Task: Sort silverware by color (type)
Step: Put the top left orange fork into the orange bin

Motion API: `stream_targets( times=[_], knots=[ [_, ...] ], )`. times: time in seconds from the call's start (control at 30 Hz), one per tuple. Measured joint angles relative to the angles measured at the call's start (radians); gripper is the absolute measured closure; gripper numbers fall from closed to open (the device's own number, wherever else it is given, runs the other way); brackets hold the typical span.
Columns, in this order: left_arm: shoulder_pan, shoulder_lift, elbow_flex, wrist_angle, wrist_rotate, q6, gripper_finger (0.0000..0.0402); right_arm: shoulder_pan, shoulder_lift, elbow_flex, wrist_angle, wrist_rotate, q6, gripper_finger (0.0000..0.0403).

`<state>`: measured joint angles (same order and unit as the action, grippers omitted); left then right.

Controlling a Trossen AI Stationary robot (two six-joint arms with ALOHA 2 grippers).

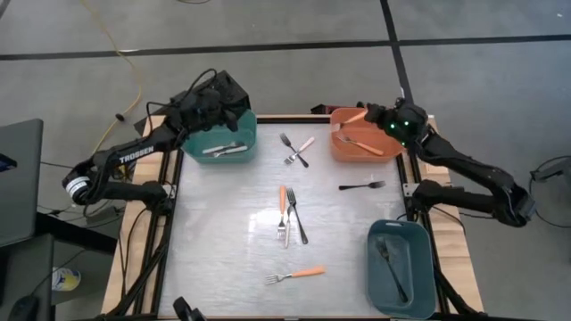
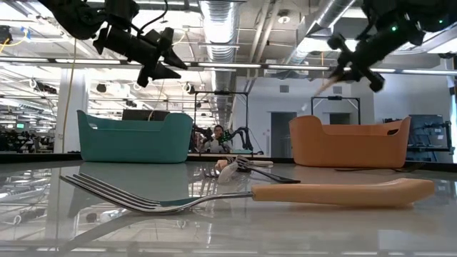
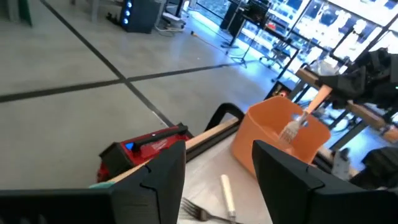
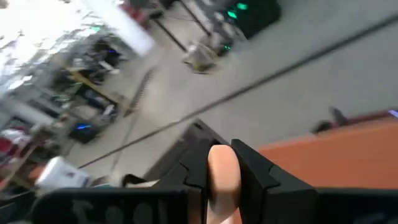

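My right gripper [image 1: 375, 114] is shut on an orange-handled fork [image 1: 355, 117] above the orange bin [image 1: 343, 152], which holds another orange fork. My left gripper [image 3: 217, 180] stands open with nothing between its fingers, high over the teal bin [image 1: 241, 152] at the far left, where white-handled silverware [image 1: 223, 149] lies. Lying flat on the table are a crossed black and white fork [image 1: 296, 150], a black fork [image 1: 361, 186], an orange and a black fork side by side [image 1: 287, 216], and an orange fork [image 1: 294, 275] near the front. My right gripper pinches the fork's orange handle [image 4: 222, 177] between its two fingers, toward the handle's free end. The fork is lifted clear and slants, its silver tines [image 3: 291, 129] hanging lower, above the orange bin's opening.
A grey-blue bin [image 1: 426, 294] at the near right holds a dark fork. A red box [image 3: 146, 146] shows beyond the table's far edge. Open table lies between the scattered forks at the middle and along the left side.
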<state>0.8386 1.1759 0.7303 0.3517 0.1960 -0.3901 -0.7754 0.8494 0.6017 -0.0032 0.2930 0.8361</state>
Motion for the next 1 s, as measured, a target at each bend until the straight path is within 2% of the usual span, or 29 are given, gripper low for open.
stream_targets(
  times=[0.07, 0.23, 0.43, 0.53, 0.7, 0.77, 0.83, 1.0],
  knots=[
    [0.008, 0.003, 0.000, -0.003, 0.001, 0.030, 0.0237, 0.008, 0.006, -0.022, 0.013, 0.041, 0.019, 0.0331],
    [0.011, 0.004, 0.000, -0.006, 0.032, 0.088, 0.0245, 0.021, -0.004, -0.056, 0.027, 0.254, -0.015, 0.0331],
    [-0.002, 0.004, 0.000, -0.055, 0.159, 0.146, 0.0249, 0.032, -0.017, -0.061, 0.031, 0.332, -0.077, 0.0331],
    [-0.023, 0.004, 0.000, -0.072, 0.203, 0.161, 0.0249, 0.033, -0.003, -0.064, -0.014, 0.308, -0.076, 0.0331],
    [-0.078, 0.004, 0.000, -0.082, 0.319, 0.141, 0.0249, 0.048, 0.009, -0.062, -0.118, 0.199, -0.077, 0.0329],
    [-0.106, 0.004, 0.000, -0.099, 0.368, 0.135, 0.0249, 0.058, 0.012, -0.063, -0.191, 0.169, -0.077, 0.0301],
    [-0.138, 0.004, 0.000, -0.119, 0.399, 0.134, 0.0249, 0.063, 0.012, -0.063, -0.260, 0.147, -0.068, 0.0257],
    [-0.226, 0.004, 0.000, -0.135, 0.401, 0.134, 0.0249, 0.062, 0.013, -0.063, -0.367, 0.133, -0.047, 0.0152]
  ],
)
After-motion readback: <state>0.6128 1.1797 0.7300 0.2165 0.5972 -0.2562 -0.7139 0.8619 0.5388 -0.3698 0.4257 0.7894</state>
